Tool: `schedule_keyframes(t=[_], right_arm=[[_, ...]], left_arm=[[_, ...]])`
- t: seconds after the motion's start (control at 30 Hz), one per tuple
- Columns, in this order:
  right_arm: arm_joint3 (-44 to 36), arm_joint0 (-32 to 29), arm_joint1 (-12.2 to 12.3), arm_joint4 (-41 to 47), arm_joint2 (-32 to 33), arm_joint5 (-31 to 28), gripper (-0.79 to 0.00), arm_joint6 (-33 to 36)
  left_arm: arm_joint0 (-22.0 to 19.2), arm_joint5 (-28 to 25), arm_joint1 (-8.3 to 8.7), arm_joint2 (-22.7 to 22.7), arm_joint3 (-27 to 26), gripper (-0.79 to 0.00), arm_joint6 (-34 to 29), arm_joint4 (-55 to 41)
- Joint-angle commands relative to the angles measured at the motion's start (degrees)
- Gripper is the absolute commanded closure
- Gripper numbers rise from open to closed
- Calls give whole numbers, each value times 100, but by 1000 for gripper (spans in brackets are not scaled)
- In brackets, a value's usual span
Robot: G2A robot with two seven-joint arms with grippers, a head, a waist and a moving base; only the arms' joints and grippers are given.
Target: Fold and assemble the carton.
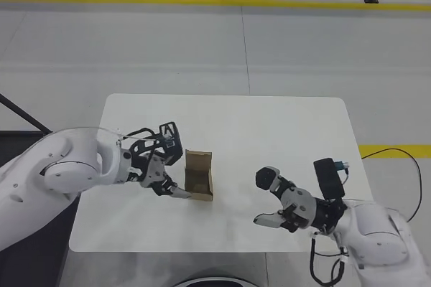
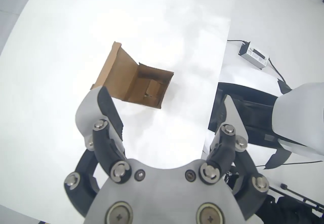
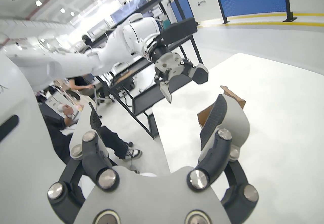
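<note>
A small brown carton [image 1: 199, 174] rests on the white table [image 1: 273, 122], its mouth open and one long flap standing up. In the left wrist view the carton [image 2: 131, 80] shows folded tabs inside. My left gripper [image 1: 174, 161] is open just left of the carton, one finger by its near corner, nothing held. From its own wrist camera the left gripper [image 2: 164, 106] hangs above and short of the carton. My right gripper [image 1: 264, 199] is open and empty, well to the carton's right. The right gripper [image 3: 157, 113] faces the carton [image 3: 234, 97] and the left gripper [image 3: 182, 78].
The table's front edge [image 1: 201, 250] lies close below both grippers. A black metal rack [image 3: 152, 98] stands on the floor beyond the table's left side. Bare tabletop stretches behind the carton and to its right.
</note>
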Motion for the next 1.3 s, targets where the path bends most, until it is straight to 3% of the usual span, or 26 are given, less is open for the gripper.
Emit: schedule_keyframes(t=[0.0,0.2,0.4,0.57,1.27], right_arm=[[-77,-54,11,-308,71,63,-785,7],[-77,-54,11,-308,71,63,-785,7],[-75,44,10,-444,-23,367,-785,-62],[206,401,-33,-890,-478,841,-785,-154],[206,401,-33,-890,-478,841,-785,-154]], left_arm=[[681,75,245,-335,-143,-785,413,195],[2064,-48,687,-924,-442,-785,1449,458],[2768,-524,848,-1273,-294,-785,2277,56],[2828,-478,830,-1328,-153,-785,2319,-381],[2846,-500,825,-1316,-146,-785,2349,-446]])
